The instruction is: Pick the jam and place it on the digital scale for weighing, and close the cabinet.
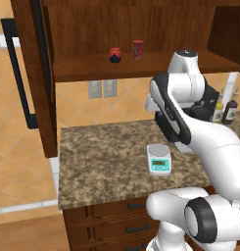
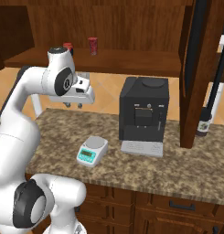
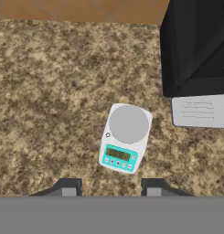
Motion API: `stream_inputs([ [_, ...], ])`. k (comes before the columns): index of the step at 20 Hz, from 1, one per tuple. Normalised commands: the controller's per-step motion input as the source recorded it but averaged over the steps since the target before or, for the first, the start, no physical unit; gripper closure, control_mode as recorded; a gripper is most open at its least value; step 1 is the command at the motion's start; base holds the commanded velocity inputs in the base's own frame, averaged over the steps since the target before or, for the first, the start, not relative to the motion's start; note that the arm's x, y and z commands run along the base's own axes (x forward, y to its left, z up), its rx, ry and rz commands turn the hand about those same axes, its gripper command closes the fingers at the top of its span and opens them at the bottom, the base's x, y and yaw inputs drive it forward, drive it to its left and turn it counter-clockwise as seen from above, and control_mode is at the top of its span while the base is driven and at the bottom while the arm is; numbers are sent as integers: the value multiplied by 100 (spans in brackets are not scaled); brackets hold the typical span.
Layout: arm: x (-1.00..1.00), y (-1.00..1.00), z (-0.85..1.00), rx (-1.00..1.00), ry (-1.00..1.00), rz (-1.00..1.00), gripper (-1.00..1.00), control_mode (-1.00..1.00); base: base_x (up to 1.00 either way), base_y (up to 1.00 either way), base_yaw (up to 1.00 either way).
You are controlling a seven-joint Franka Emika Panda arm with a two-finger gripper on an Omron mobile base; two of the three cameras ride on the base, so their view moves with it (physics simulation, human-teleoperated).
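The jam [image 1: 115, 55], a squat jar with a red top, stands on the open cabinet's [image 1: 36, 73] lower shelf, beside a taller red can [image 1: 138, 49]. In the right base view the arm's upper joint half hides the jam [image 2: 67, 46]. The digital scale [image 1: 158, 160] lies on the granite counter with its pan bare. My gripper [image 2: 74, 105] hangs above the counter, pointing down, well below the shelf. In the hand view the gripper [image 3: 111, 188] is open and holds nothing, with the scale [image 3: 125, 138] just beyond its fingertips [image 3: 70, 188].
A black coffee machine [image 2: 144, 114] stands on the counter right of the scale [image 2: 92, 151]. Both cabinet doors [image 2: 195, 68] stand wide open, sticking out over the counter's ends. Two bottles [image 1: 224, 111] stand at the back right. Drawers [image 1: 116, 215] run under the counter.
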Motion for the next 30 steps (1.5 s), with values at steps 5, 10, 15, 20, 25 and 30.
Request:
stream_inputs([
  [5, -37, -6, 18, 4, -29, 0, -100, -100, 0, 0, 0],
  [10, -14, 0, 59, 7, -67, 3, -100, -100, 0, 0, 0],
  [15, -1, 8, 53, 7, -38, 3, -100, -100, 0, 0, 0],
  [20, 3, 29, 48, 0, -23, 12, -100, -100, 0, 0, 0],
  [25, 21, 44, 31, 0, -7, 13, -100, -100, 0, 0, 0],
  [30, 43, 46, 17, 0, 0, 5, -100, -100, 0, 0, 0],
])
